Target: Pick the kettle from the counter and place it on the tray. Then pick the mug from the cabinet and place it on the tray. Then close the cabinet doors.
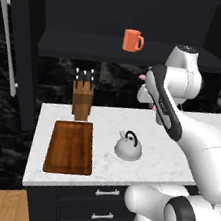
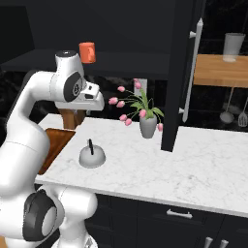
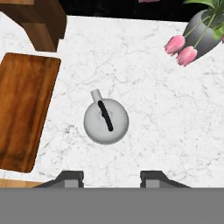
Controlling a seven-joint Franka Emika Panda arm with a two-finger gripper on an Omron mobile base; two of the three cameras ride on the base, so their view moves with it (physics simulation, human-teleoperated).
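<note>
From my hand camera, left to right: tray [image 3: 24,109] lying flat on the counter [image 3: 148,78]; kettle [image 3: 106,121] upright just beside it; gripper [image 3: 111,177] above, fingers spread wide, empty; flower vase [image 3: 205,30] far right

No readable text anywhere.
The squat silver-grey kettle [image 3: 106,121], the plain orange mug [image 1: 132,40] and the reddish-brown wooden tray [image 1: 70,148] beside the kettle carry no lettering, labels or numbers.
</note>
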